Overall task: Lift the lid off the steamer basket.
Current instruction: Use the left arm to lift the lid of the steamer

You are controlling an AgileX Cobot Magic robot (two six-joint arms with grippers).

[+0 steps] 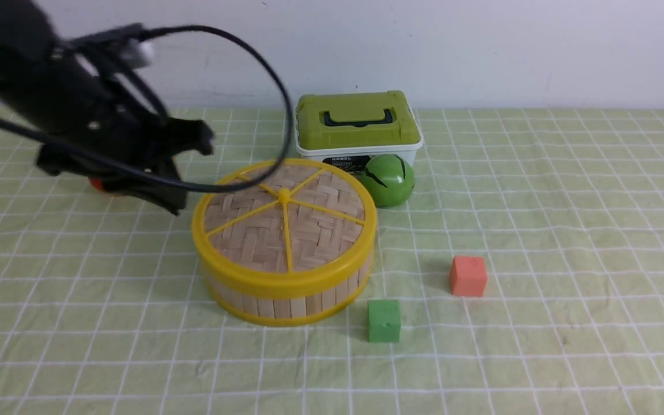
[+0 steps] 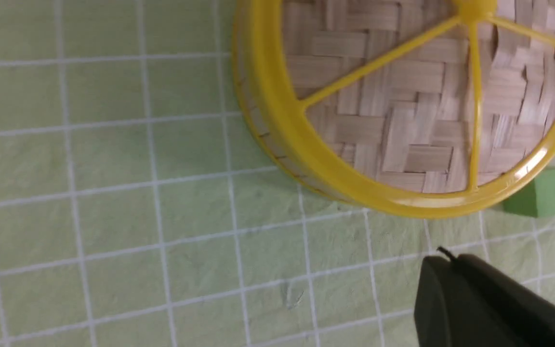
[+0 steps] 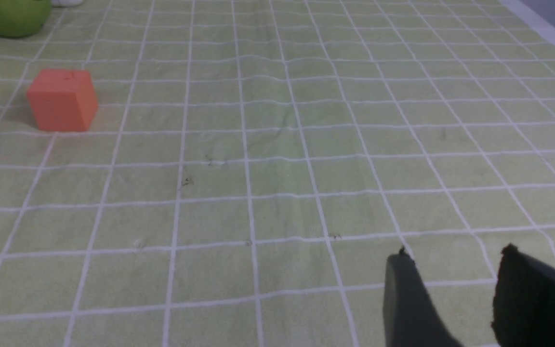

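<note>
The lid (image 1: 309,230), woven bamboo with a yellow rim, spokes and centre knob, sits closed on the steamer basket (image 1: 286,302) in the middle of the table. In the left wrist view the lid (image 2: 403,120) and the basket wall (image 2: 258,120) fill the upper right part. My left gripper (image 1: 177,206) is shut and empty, raised just left of the basket; its fingertips (image 2: 443,258) are apart from the rim. My right gripper (image 3: 455,253) is open and empty over bare cloth; it is out of the front view.
A white box with an olive-green lid (image 1: 355,124) stands behind the basket, with a green ball (image 1: 388,180) beside it. A green cube (image 1: 383,320) lies by the basket's front right and an orange cube (image 1: 468,275) further right. A small red object (image 1: 98,185) shows behind my left arm.
</note>
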